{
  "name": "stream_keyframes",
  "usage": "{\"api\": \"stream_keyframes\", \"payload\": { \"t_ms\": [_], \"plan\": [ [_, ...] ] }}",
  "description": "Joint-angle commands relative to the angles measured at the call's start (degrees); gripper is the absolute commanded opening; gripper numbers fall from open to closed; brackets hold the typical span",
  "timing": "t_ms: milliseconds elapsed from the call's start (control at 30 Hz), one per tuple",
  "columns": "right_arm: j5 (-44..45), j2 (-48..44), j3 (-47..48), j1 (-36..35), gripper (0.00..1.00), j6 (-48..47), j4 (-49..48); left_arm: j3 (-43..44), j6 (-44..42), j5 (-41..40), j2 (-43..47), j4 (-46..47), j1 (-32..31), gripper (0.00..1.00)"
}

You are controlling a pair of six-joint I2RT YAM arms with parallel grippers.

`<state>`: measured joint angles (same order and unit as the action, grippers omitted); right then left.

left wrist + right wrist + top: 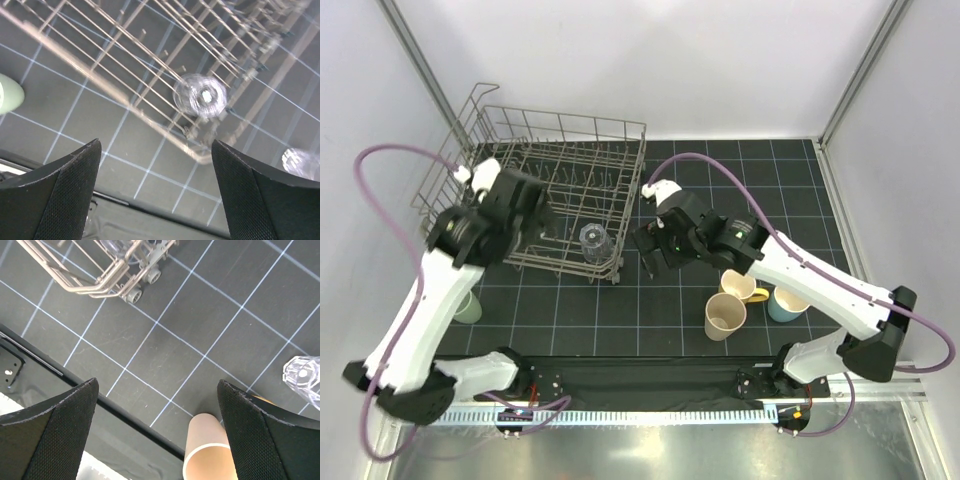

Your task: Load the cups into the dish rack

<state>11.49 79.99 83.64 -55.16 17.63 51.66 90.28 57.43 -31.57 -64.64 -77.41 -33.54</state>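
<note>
The grey wire dish rack [560, 150] stands at the back left. One clear tumbler [592, 240] sits upside down inside its near right corner; it also shows in the left wrist view [200, 95]. My left gripper [538, 212] hangs open and empty over the rack [100, 65]. My right gripper [650, 258] is open and empty above the mat, right of the rack's corner [115, 275]. A second clear tumbler [302, 372] stands on the mat outside the rack. The tan cup [725, 315], the cream mug with yellow handle [740, 285] and the light-blue mug [785, 302] stand at the right. The mint-green cup [468, 305] stands at the left.
The dark gridded mat [620, 310] covers the table. Its front edge meets a black strip [125, 422] near the arm bases. White walls and metal frame posts [860, 70] close in the back and sides. The tan cup [210, 455] lies to the right of my right fingers.
</note>
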Motion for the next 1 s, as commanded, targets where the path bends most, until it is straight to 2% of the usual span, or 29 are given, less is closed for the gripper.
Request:
{"api": "stream_keyframes", "payload": {
  "t_ms": [0, 167, 233, 333, 400, 467, 500, 533, 667, 867, 967],
  "plan": [
    [1.2, -5.2, -0.3, 0.4, 1.00, -1.0, -2.3, 4.3, -5.3, 7.0, -5.9, -8.5, 7.2, 0.89],
    [-1.3, -7.2, -2.8, 0.8, 1.00, 2.8, -3.1, 14.1, 1.2, -1.0, -12.3, -14.9, 14.1, 0.93],
    [-2.4, -8.1, -3.7, 0.8, 1.00, 3.9, -3.1, 15.2, 2.6, -2.3, -14.5, -17.8, 16.5, 1.00],
    [-2.8, -9.2, -5.1, 0.8, 1.00, 4.1, -3.1, 12.8, 2.2, -0.8, -14.7, -17.8, 23.7, 1.00],
    [-2.3, -10.0, -5.8, 0.8, 1.00, 3.9, -2.9, 9.0, 3.1, 0.1, -13.1, -17.8, 31.8, 1.00],
    [-2.4, -10.3, -6.0, 0.8, 1.00, 4.1, -2.4, 6.3, 4.3, -1.1, -11.0, -17.7, 37.2, 1.00],
    [-2.7, -10.2, -5.9, 0.8, 1.00, 4.1, -2.1, 5.8, 4.4, -2.8, -10.3, -17.8, 42.2, 1.00],
    [-3.0, -10.3, -5.9, 0.8, 1.00, 4.3, -1.8, 5.7, 4.6, -4.2, -9.8, -17.8, 43.8, 1.00],
    [-5.1, -10.0, -5.7, 0.8, 1.00, 4.5, -1.5, 6.1, 6.6, -9.8, -8.7, -17.9, 44.5, 1.00],
    [-8.2, -7.7, -2.0, 0.8, 1.00, 3.0, 1.5, 4.6, 9.3, -9.9, -11.1, -17.8, 50.1, 1.00],
    [-9.7, -6.1, 0.4, 0.8, 1.00, 2.0, 3.0, 3.2, 11.6, -11.0, -11.1, -17.9, 52.9, 0.93]
  ]
}}
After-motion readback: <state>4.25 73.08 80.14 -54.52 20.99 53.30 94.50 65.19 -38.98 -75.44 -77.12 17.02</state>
